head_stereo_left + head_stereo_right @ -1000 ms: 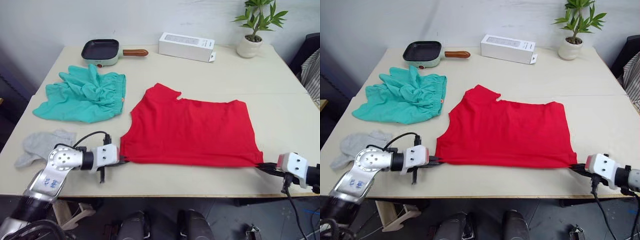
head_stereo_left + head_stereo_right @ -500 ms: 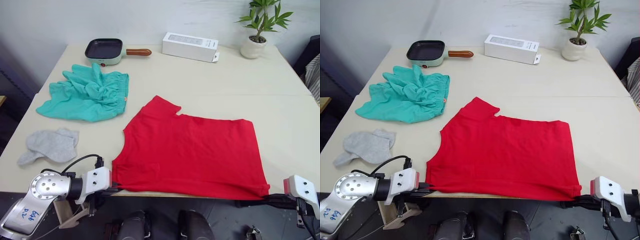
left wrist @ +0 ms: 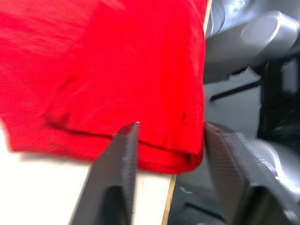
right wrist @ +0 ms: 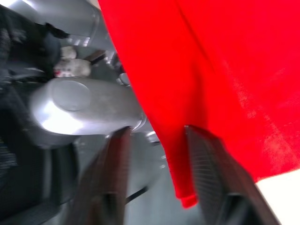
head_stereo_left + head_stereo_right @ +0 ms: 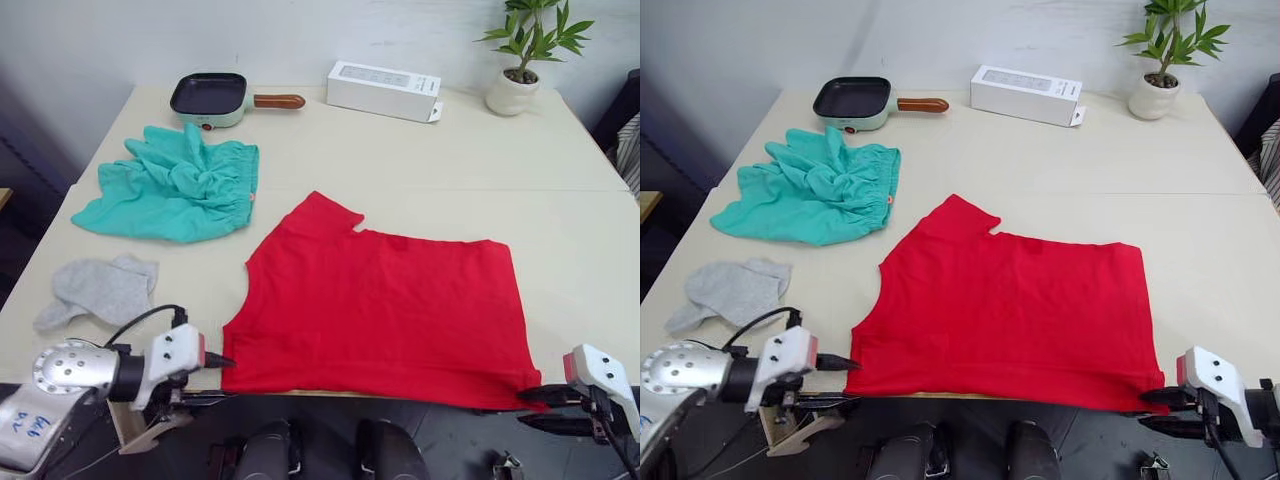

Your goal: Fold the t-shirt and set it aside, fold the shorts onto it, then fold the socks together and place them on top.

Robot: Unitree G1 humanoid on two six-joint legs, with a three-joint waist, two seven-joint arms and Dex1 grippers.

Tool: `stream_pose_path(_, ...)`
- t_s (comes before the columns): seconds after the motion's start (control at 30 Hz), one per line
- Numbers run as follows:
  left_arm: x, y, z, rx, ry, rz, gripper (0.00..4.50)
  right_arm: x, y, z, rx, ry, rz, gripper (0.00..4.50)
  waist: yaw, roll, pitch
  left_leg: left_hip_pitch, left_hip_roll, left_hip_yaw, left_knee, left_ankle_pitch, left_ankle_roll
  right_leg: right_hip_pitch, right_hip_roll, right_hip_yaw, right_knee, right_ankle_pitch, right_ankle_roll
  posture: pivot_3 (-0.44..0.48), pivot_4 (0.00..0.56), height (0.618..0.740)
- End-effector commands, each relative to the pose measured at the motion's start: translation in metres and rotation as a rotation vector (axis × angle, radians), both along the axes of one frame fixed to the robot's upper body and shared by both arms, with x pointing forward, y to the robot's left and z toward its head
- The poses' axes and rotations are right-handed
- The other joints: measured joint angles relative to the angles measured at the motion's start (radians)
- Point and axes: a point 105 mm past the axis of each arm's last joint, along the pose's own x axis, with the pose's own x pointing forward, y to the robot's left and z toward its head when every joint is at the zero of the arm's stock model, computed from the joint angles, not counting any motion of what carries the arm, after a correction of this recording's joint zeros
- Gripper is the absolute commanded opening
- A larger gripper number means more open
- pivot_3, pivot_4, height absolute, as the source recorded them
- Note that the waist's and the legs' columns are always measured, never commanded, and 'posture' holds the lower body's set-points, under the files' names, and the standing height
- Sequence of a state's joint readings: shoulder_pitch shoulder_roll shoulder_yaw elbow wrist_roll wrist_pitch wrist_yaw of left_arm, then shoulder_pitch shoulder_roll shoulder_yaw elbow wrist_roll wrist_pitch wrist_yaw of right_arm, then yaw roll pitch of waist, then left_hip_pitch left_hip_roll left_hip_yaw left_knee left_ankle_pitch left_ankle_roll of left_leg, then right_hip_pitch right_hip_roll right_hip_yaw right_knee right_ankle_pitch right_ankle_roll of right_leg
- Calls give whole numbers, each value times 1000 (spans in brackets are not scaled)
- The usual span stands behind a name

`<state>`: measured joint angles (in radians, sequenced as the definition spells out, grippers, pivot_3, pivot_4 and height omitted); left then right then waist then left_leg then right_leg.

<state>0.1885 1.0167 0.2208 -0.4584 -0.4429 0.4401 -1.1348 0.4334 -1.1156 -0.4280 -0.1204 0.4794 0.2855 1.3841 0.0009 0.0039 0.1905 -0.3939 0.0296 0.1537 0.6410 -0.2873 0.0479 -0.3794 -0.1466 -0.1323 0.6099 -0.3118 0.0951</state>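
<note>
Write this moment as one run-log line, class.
t-shirt: flat, near hem at table edge | left hand: open at hem corner | right hand: open at other corner | shorts, socks: unfolded

A pale beige table carries three items along its far edge. Toward the far left corner sits a small mint-green electric frying pan with a black inside, its brown wooden handle pointing right toward a white rectangular box lying flat near the middle. At the far right corner stands a green potted plant in a round white pot.
</note>
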Motion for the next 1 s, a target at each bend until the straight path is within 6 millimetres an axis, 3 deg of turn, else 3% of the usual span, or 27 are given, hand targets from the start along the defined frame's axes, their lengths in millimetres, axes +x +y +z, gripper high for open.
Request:
stream_pose_path(0.03,14,8,30,-49,-16,30,3721,18,-4,32,21,-37,-31,3267,-2,2,1,-1,0,0,2,0,0,0,0,0,0,0,0,0,150,740)
stream_pose_path(0.13,42,10,54,-125,-67,83,4500,44,-18,52,5,-79,-96,4329,-4,5,3,-2,0,0,5,0,1,-1,0,1,0,1,0,0,150,740)
stream_pose_path(0.17,54,9,59,-150,-80,106,4500,56,-23,57,8,-118,-120,4478,-4,4,3,-5,0,0,5,0,1,-4,0,1,0,2,0,0,150,740)
stream_pose_path(0.3,109,2,71,-228,-114,191,4500,112,-29,73,29,-270,-194,4478,-4,2,3,-13,-1,2,7,8,-5,-12,0,0,6,6,2,0,150,740)
stream_pose_path(0.4,153,-10,72,-262,-131,256,4500,152,-28,77,56,-334,-245,4478,-3,-3,7,-12,-2,7,10,15,0,-15,6,-1,16,6,3,0,150,740)
stream_pose_path(0.6,217,-33,57,-239,-138,401,4500,202,-21,71,22,-380,-336,4478,-8,-8,10,-13,-1,13,11,17,2,-17,13,0,18,8,7,0,150,740)
stream_pose_path(0.73,230,-43,50,-218,-131,425,4500,215,-20,73,7,-402,-383,4478,-20,-10,11,-14,-1,14,10,16,3,-18,12,1,17,9,9,0,150,740)
stream_pose_path(1.0,239,-43,38,-201,-70,499,4500,215,-12,59,-20,-312,-345,4478,-37,-10,11,-14,-1,15,11,16,3,-18,13,2,18,9,9,0,150,740)
